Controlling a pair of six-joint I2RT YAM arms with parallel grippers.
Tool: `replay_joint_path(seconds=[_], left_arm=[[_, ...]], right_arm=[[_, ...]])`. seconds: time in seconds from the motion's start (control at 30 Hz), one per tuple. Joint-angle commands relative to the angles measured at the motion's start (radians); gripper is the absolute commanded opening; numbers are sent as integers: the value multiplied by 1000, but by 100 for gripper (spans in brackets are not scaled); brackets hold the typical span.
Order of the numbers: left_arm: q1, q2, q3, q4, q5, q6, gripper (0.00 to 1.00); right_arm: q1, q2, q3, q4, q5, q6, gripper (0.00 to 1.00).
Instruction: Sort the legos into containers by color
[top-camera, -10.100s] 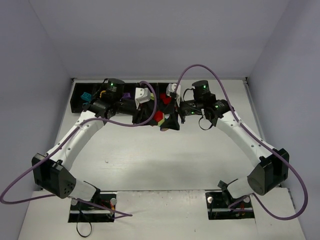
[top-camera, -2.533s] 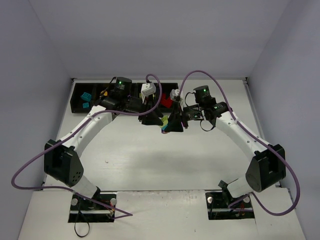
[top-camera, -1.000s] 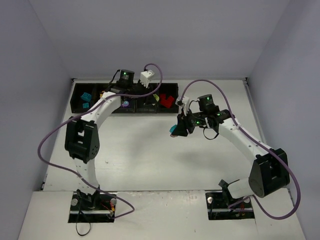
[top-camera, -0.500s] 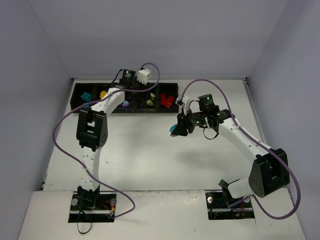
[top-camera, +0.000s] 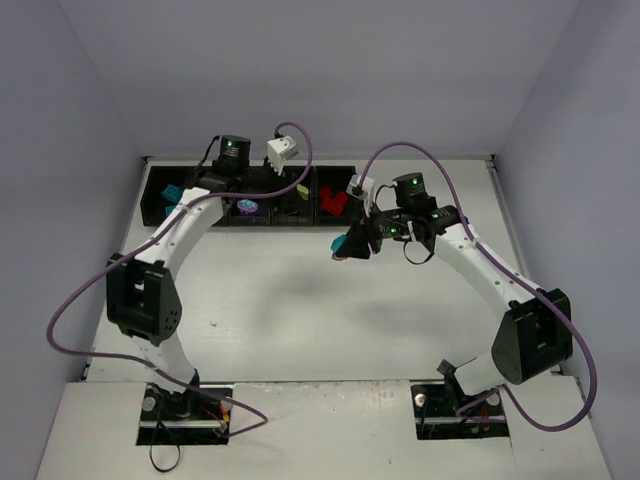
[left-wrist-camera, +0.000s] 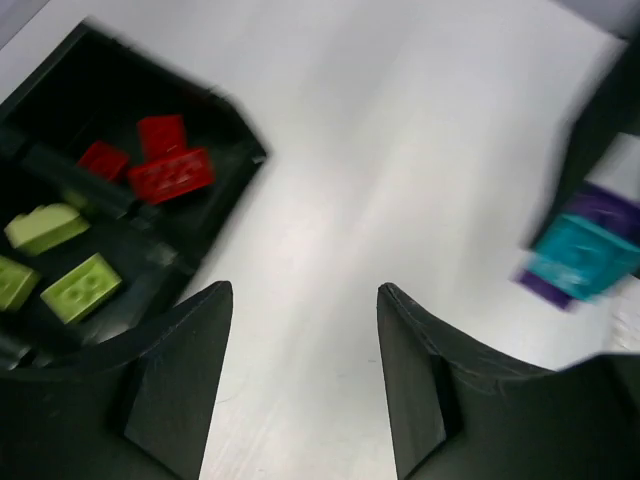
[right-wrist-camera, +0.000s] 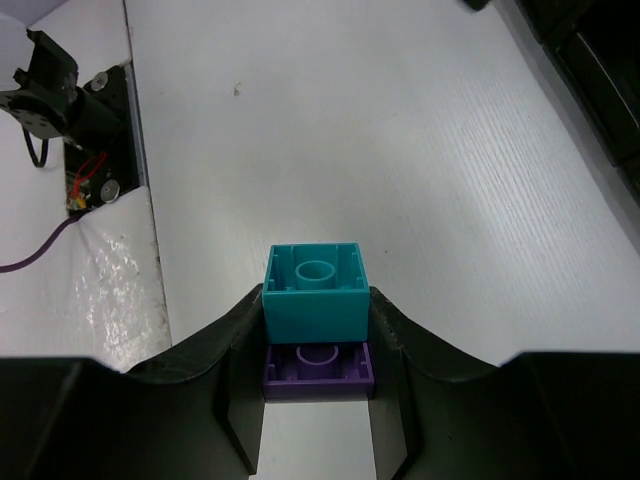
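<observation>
The containers are a row of black bins at the back of the table. In the top view they hold a teal lego, a purple lego and red legos. My left gripper hovers over the row, open and empty. The left wrist view shows its fingertips apart, red legos and lime legos in the bins. My right gripper is shut on a teal lego stacked on a purple one, in front of the bins.
Purple cables loop off both arms, one low at the left, one at the right. The arm bases sit at the near edge. Grey walls close the table on three sides.
My left gripper has opened above the bins and its arm has swung leftward. The right gripper has carried the teal-and-purple stack slightly back toward the bins.
</observation>
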Motion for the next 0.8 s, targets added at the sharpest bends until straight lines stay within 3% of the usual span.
replay_joint_path(seconds=[0.0,0.23,0.53,0.77], left_arm=[[-45,-145,-4,-110,254,117,53],[-93,-268,-113,-210,355,175,56],[-180,-319,-164,-213,317,166,60],[-186,-314,-166,-171,286,137,60]], right_arm=[[-2,0,73,40,-126,-37,0],[25,12,90,37,-249,-79,2],[87,14,98,37,-249,-83,3],[116,9,98,36,-238,-82,3]])
